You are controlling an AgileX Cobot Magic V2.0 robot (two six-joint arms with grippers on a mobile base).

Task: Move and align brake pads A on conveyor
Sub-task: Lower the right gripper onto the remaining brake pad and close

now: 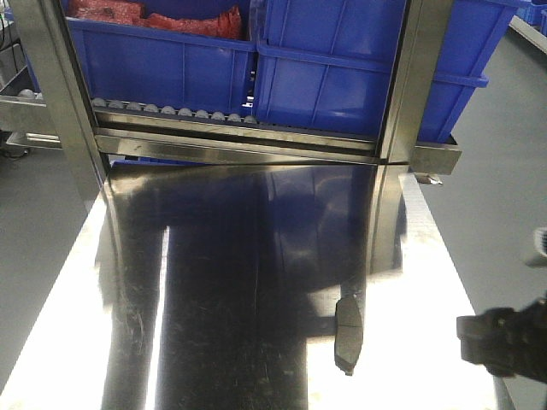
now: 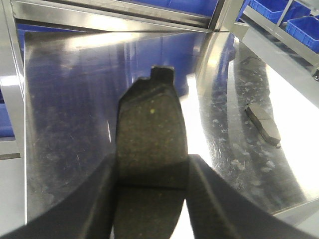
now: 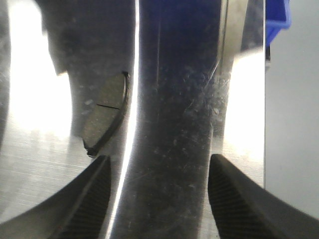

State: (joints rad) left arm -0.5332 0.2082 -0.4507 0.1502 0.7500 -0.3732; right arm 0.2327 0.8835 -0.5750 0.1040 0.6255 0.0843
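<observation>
My left claw [image 2: 152, 168] grips a grainy grey-brown curved brake pad [image 2: 152, 124]. My right claw [image 3: 158, 163] gapes wide over the scratched shiny steel bench [image 3: 179, 114], a grooved pad [image 3: 104, 112] at ten o'clock.

Shiny steel table [image 1: 214, 282]; blue bins [image 1: 333, 77]; roller rack [image 1: 171, 112]

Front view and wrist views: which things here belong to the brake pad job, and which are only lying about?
Of the job:
- grey-brown oblong brake pad clamped in the left end effector
- second such pad lying on the shiny steel table
- open right end effector

Only lying about:
- blue plastic bins on the steel roller rack
- red material in one bin
</observation>
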